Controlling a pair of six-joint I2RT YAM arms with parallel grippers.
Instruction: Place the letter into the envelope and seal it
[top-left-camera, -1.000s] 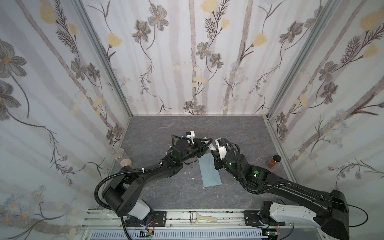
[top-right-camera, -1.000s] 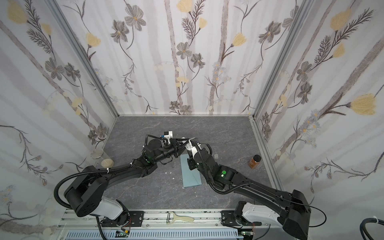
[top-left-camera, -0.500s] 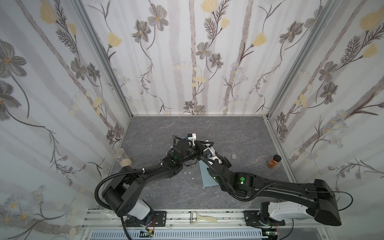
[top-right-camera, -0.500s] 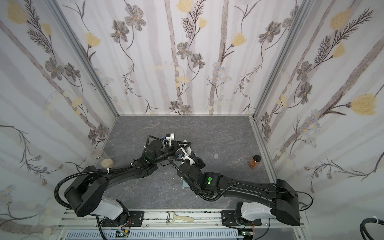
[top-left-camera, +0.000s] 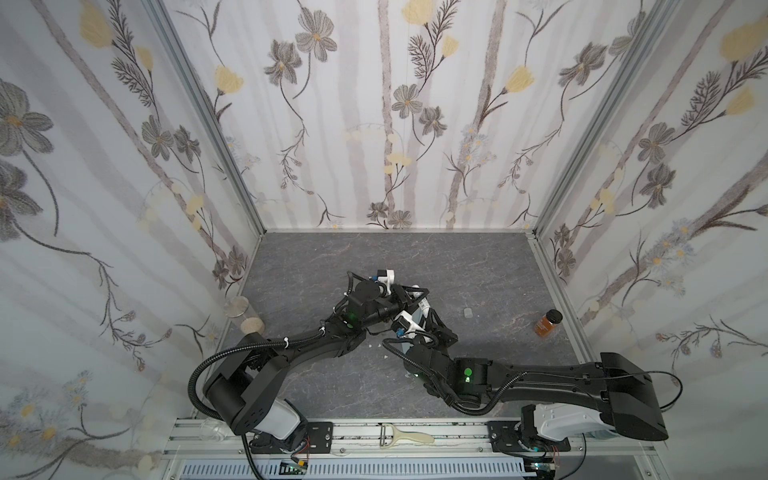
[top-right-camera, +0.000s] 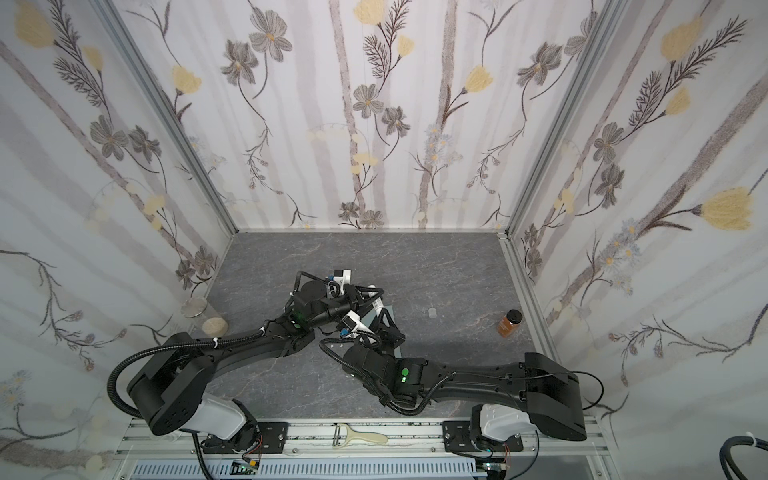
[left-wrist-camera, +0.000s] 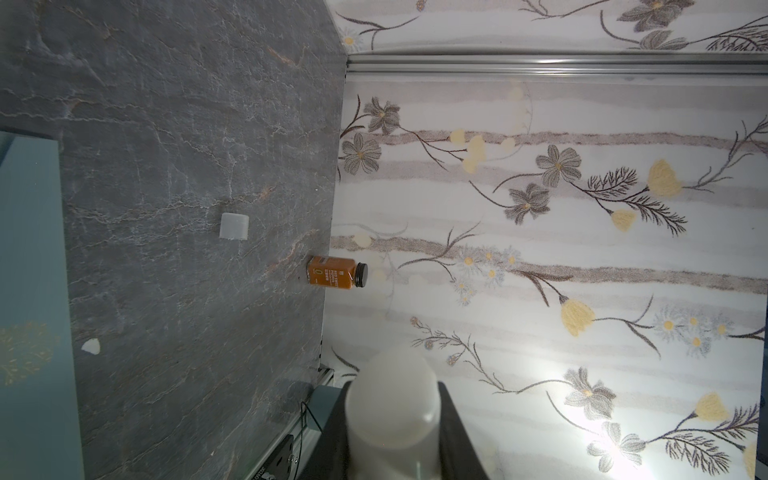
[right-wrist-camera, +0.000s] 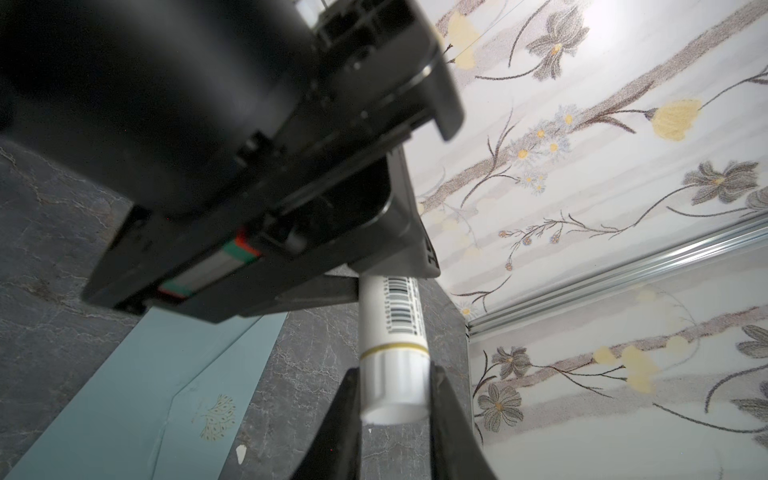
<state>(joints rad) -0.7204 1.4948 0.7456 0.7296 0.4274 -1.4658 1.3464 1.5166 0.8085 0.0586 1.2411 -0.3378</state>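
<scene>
Right arm (top-left-camera: 540, 374) dropped, mostly hiding the envelope (right-wrist-camera: 124, 395); left end effector (left-wrist-camera: 392, 399) and right end effector (right-wrist-camera: 392, 395) pinch the glue stick (right-wrist-camera: 392, 316).

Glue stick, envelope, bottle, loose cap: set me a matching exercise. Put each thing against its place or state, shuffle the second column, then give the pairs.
Things
1. glue stick
2. envelope
3. amber bottle
4. small white cap

Places or states
A. standing upright at the right edge of the table
B. gripped by the left gripper and the right gripper
C. alone on bare table between envelope and bottle
D. lying flat, blue-grey, below the held stick

Pairs: 1-B, 2-D, 3-A, 4-C
</scene>
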